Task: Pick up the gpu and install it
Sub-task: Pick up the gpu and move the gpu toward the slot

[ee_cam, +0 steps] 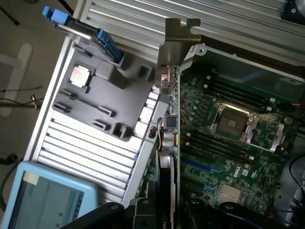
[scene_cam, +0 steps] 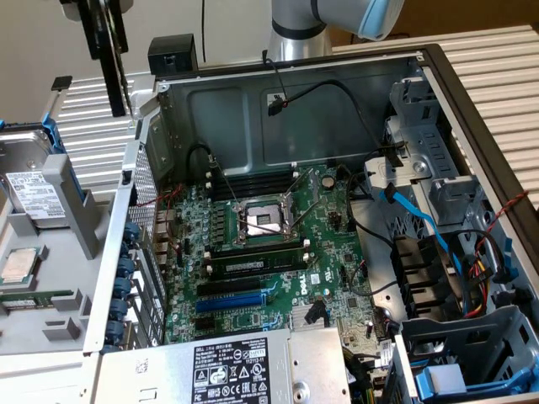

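The fingers [ee_cam: 114,212] are clamped on the gpu [ee_cam: 167,126], one on each side of its black cooler; the card stands edge-on out from them, its silver bracket at the end farthest from the grip; the motherboard [ee_cam: 224,157] in the open computer case [ee_cam: 248,59] lies beyond on one side of the held card; the grey tray [ee_cam: 95,95] on the ribbed bench [ee_cam: 86,157] lies on the other.

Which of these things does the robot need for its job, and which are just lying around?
Job things: gpu, gripped by the fingers; motherboard inside the open case.
Lying about: hard drive; loose processor chip on the grey tray; tablet screen.
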`<control>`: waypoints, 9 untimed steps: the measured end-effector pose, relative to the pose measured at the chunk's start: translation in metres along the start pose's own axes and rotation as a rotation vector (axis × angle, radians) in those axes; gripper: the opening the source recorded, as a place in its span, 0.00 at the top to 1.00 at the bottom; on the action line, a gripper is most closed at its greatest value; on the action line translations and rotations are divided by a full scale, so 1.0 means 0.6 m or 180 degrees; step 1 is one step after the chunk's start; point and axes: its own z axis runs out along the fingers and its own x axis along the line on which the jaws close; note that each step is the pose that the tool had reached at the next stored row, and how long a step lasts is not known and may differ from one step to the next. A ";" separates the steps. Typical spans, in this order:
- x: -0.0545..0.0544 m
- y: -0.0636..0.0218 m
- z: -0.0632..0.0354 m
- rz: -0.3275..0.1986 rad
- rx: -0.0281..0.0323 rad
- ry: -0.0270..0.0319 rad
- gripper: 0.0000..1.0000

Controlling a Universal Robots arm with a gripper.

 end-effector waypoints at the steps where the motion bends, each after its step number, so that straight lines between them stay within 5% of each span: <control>1: -0.003 -0.002 0.000 -0.0006 0.0000 0.0003 0.73; 9: -0.028 -0.015 -0.001 -0.0093 -0.0005 0.0036 0.73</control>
